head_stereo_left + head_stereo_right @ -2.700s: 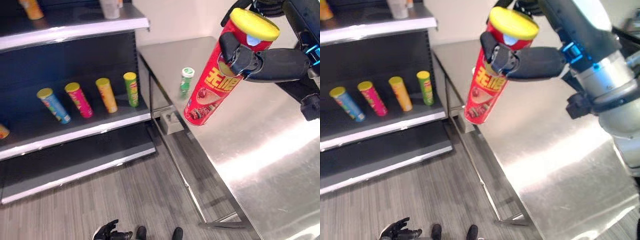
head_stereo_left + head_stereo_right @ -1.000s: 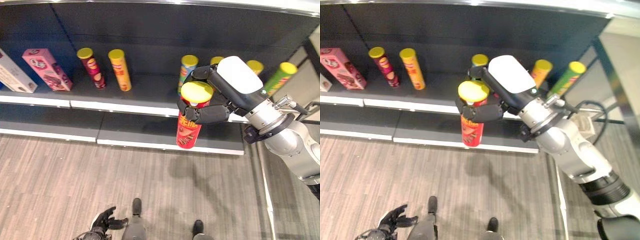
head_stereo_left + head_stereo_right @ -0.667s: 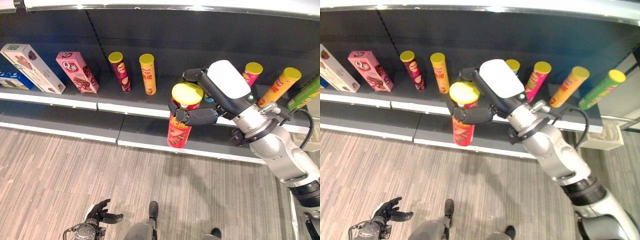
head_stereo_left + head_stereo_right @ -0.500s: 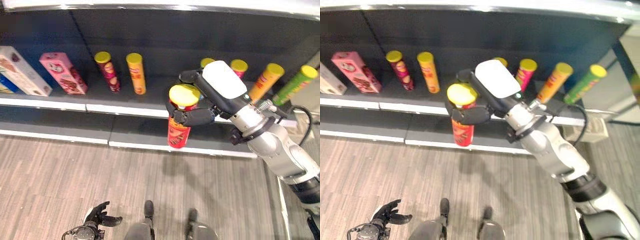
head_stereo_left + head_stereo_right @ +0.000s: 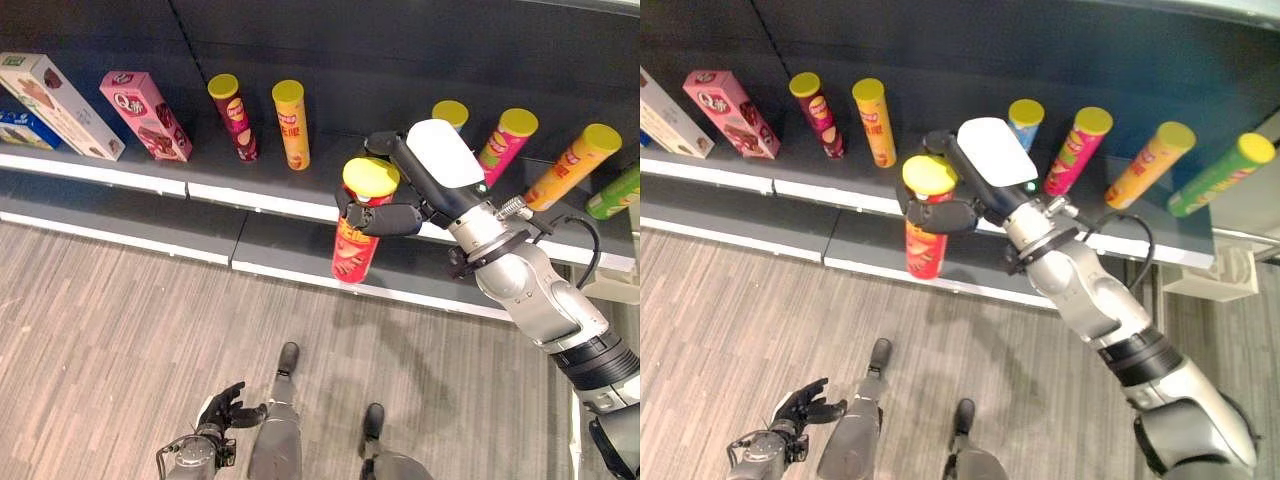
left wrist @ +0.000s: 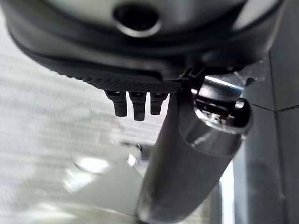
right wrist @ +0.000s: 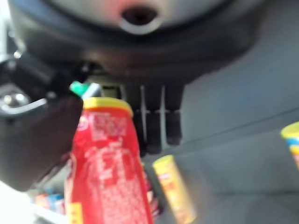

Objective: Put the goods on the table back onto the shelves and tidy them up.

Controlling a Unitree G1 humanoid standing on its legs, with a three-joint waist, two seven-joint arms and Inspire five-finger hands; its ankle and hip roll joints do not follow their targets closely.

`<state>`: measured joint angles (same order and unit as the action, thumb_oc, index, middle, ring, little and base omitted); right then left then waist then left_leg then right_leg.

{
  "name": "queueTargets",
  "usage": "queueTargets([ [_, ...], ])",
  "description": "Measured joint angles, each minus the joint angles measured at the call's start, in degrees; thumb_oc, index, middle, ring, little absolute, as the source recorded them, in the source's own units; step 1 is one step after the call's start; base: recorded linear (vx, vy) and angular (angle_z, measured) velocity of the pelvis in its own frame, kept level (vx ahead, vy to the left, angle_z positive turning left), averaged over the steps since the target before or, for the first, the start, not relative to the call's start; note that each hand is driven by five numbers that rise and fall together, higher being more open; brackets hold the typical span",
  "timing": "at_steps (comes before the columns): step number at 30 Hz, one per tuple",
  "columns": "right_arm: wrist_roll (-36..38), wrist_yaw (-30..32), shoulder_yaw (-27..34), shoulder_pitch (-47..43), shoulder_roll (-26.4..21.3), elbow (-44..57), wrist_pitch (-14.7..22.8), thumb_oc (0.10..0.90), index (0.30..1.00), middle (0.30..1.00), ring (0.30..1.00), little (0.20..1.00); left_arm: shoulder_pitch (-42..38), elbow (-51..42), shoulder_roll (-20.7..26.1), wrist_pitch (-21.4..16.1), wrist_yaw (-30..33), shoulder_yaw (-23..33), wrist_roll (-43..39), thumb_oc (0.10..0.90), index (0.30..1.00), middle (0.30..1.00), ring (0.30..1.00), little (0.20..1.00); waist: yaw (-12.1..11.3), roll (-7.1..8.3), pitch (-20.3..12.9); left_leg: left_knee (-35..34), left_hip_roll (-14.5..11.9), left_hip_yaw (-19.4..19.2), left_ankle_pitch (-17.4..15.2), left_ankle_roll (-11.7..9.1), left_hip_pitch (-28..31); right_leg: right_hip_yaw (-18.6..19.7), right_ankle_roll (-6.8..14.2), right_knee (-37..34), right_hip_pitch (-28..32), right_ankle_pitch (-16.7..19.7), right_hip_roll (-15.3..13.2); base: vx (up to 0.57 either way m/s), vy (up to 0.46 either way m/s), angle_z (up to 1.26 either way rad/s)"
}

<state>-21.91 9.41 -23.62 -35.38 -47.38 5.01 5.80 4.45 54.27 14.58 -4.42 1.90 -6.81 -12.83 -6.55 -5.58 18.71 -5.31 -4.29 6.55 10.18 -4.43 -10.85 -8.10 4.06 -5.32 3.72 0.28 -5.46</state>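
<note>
- Left hand (image 5: 222, 412) down beside the leg, fingers loosely spread, holding nothing.
- Right hand (image 5: 392, 216) curled round the red can (image 5: 358, 232) just under its yellow lid, hanging upright before the shelf (image 5: 300, 205).
- Probably light, stiff, slick cardboard; better gripped mid-body.
- Other cans (image 5: 290, 123) and boxes (image 5: 145, 113) lined up behind.

Grey wood-grain plank floor (image 5: 120, 330) runs in front of a long dark shelving unit (image 5: 330, 40) with a dark back panel. Its middle shelf has a pale silver front edge (image 5: 250, 196), and a lower dark shelf (image 5: 120, 225) with a light edge sits just above the floor.
</note>
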Motion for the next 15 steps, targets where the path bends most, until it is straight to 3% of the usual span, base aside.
queueTargets([
  [1,0.0,1.0,0.8,0.0,1.1,0.8,-0.5,0.4,0.3,0.3,0.3,0.3,0.3,0.1,0.1,0.8,0.0,0.0,0.1,0.8,0.9,0.9,0.9,0.9,1.1,0.46,0.0,0.1,4.3,-2.4,1.8,3.0,0.3,0.6,1.3,0.6,-0.4,0.4,-4.2,0.1,0.335,-0.59],
  [2,0.0,1.0,0.7,0.0,1.2,0.7,-1.3,0.4,0.3,0.3,0.3,0.3,-0.4,-0.6,0.6,0.7,0.2,0.1,0.1,0.8,0.9,0.9,0.9,0.9,0.7,0.35,-0.1,0.2,7.4,-3.7,1.4,4.4,1.0,0.7,1.6,2.7,-1.0,0.2,-7.7,0.02,0.213,-0.29],
  [3,-0.2,0.9,0.2,-1.7,0.2,0.0,-1.5,0.4,0.3,0.3,0.3,0.3,-3.7,-1.5,3.0,-0.3,0.5,0.2,0.1,0.8,0.9,0.9,0.9,0.9,-1.5,0.38,0.0,0.2,9.2,-4.0,1.4,4.5,0.6,2.6,5.1,2.4,-2.5,1.5,-8.8,0.0,0.215,-0.07],
  [5,-1.1,0.9,-1.5,-7.4,0.3,-1.5,-1.6,0.4,0.3,0.3,0.3,0.3,-7.9,-2.2,5.3,-0.5,1.6,0.1,-0.1,0.8,0.9,0.9,0.9,0.9,-2.7,1.32,0.5,0.2,11.1,-4.2,1.2,4.7,0.4,3.6,8.0,0.7,-2.7,4.9,-9.0,-0.01,0.113,0.05],
  [7,-3.3,2.4,-1.7,-11.1,1.8,-3.2,-1.6,0.4,0.3,0.3,0.3,0.3,-8.1,-4.5,5.5,-0.9,1.9,-1.1,-0.1,0.8,0.9,0.9,0.9,0.9,-3.7,2.44,1.2,0.2,11.2,-4.6,0.8,5.1,-0.2,3.7,8.3,-0.4,-3.3,6.3,-9.2,-0.05,0.058,-0.13],
  [8,-5.3,4.8,-1.8,-15.2,4.0,-6.2,-1.7,0.4,0.3,0.3,0.3,0.3,-8.4,-5.1,5.6,-0.9,2.6,-2.5,-0.3,0.8,0.9,0.9,0.9,0.9,-4.1,3.94,2.3,0.2,10.9,-4.9,0.1,6.1,-2.3,3.6,9.5,-0.4,-5.5,4.6,-9.0,-0.06,-0.028,-0.1],
  [10,-9.4,7.4,-1.2,-16.0,3.8,-12.7,-4.3,0.4,0.3,0.3,0.3,0.3,-8.6,-6.3,4.2,-0.9,2.6,-4.5,-0.5,0.8,0.9,0.9,0.9,0.9,-5.3,4.96,5.3,0.2,9.9,-4.5,0.5,6.0,-4.5,3.3,8.0,-0.4,-7.4,2.1,-7.7,-0.05,-0.063,-0.04],
  [12,-11.4,8.6,-0.6,-14.8,3.4,-14.2,-5.9,0.4,0.3,0.3,0.3,0.3,-8.2,-6.0,4.2,-1.0,2.8,-4.3,-0.5,0.8,0.9,0.9,0.9,0.9,-5.2,4.8,7.1,0.2,8.7,-4.1,1.2,4.6,-6.2,2.3,6.3,0.0,-8.6,0.8,-6.7,0.0,-0.048,0.03],
  [15,-12.1,9.2,-0.6,-10.7,3.3,-13.7,-6.1,0.4,0.3,0.3,0.3,0.3,-5.3,-5.8,4.2,-0.9,2.9,-3.8,-0.5,0.8,0.9,0.9,0.9,0.9,-5.0,4.3,7.4,0.2,7.2,-3.7,1.5,4.2,-6.2,2.2,5.8,0.0,-8.6,0.9,-5.0,0.0,-0.041,0.0],
])
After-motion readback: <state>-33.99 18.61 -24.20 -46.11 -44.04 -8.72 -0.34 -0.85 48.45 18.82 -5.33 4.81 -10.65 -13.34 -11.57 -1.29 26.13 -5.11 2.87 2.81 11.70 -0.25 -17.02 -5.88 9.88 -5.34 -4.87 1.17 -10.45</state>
